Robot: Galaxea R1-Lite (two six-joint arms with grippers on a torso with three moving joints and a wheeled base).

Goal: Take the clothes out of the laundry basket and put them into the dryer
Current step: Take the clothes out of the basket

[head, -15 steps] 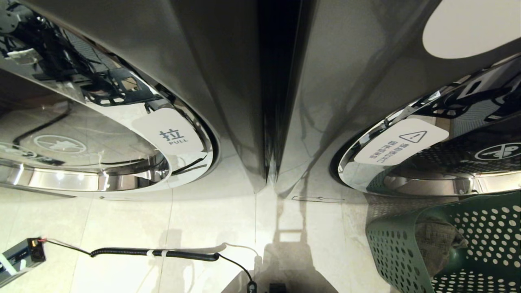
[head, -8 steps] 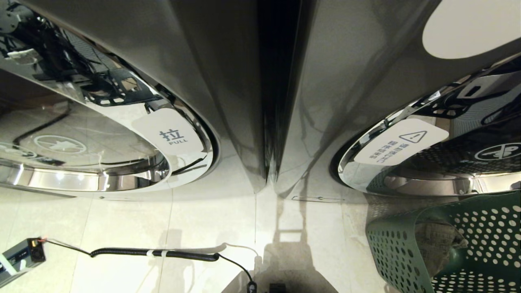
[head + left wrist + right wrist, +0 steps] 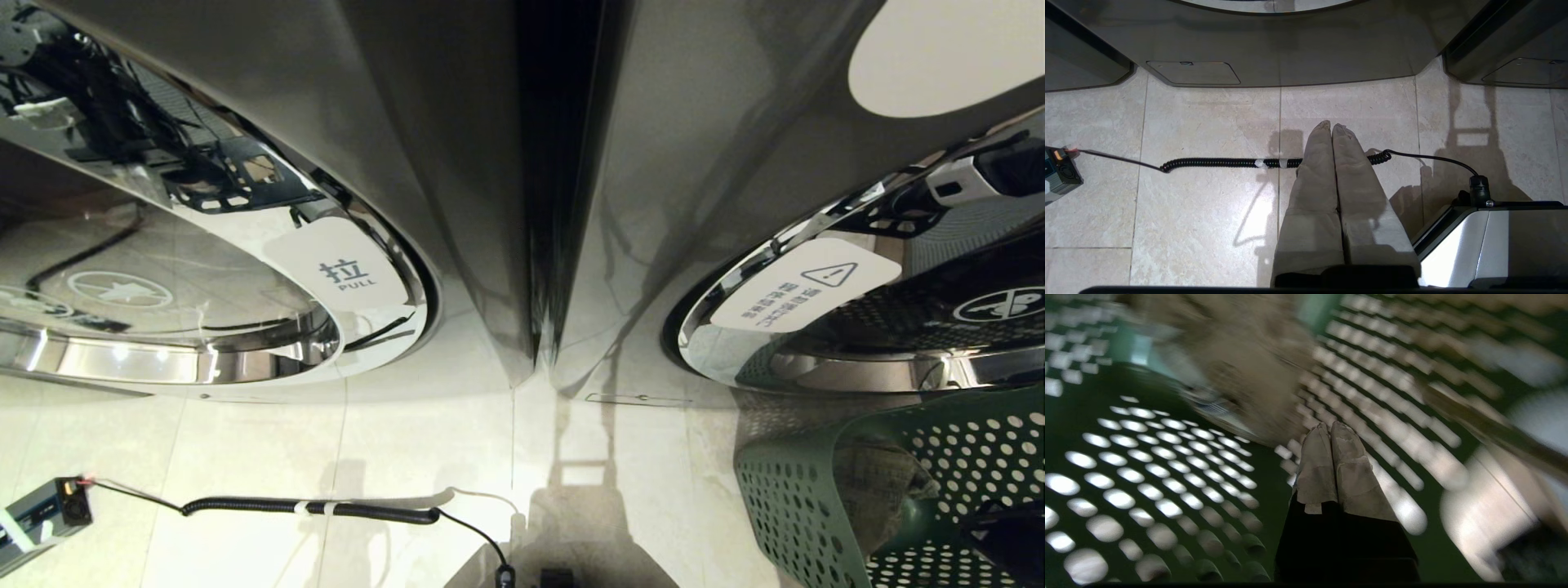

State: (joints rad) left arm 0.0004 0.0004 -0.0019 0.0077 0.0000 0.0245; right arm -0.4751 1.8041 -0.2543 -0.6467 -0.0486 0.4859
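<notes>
A green perforated laundry basket [image 3: 784, 490] stands on the floor at the lower right, before the right-hand machine. A beige-grey garment [image 3: 878, 482] lies crumpled inside it. Part of my right arm [image 3: 1008, 535] shows as a dark shape over the basket's near side. In the right wrist view my right gripper [image 3: 1329, 426] is shut and empty, inside the basket [image 3: 1147, 465], with the garment [image 3: 1241, 363] just beyond its tips. My left gripper [image 3: 1331, 125] hangs shut over the tiled floor. Two grey front-loading machines stand side by side; I cannot tell which is the dryer.
The left machine's door [image 3: 204, 269] carries a PULL sticker and the right machine's door [image 3: 857, 310] a warning sticker; both look closed. A coiled black cable [image 3: 310, 508] runs across the floor tiles to a small box [image 3: 41, 514] at the far left.
My right arm has come into the head view at the lower right, over the basket. Its reflection now shows in the right machine's door. The left arm has not moved.
</notes>
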